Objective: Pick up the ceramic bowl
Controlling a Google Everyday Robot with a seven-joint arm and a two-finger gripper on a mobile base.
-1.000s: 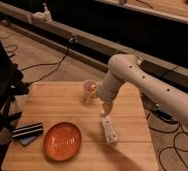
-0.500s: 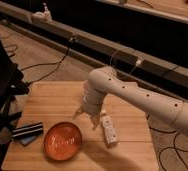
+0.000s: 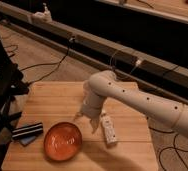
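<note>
Orange-red, glossy, shallow round ceramic bowl (image 3: 63, 141) rests near the front-left corner of the wooden desk (image 3: 52, 100). White arm's gripper (image 3: 86, 123) hangs just beside the bowl's far-right rim, fingers apart, near a white rectangular device (image 3: 108, 129).

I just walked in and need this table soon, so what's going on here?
A white robot arm reaches in from the right over the wooden table. Its gripper hangs open by the far right rim of the wide, shallow orange-red glossy ceramic bowl, which sits flat on the table, not yet grasped. A white rectangular object lies right of the bowl, a black striped object left of it.
</note>
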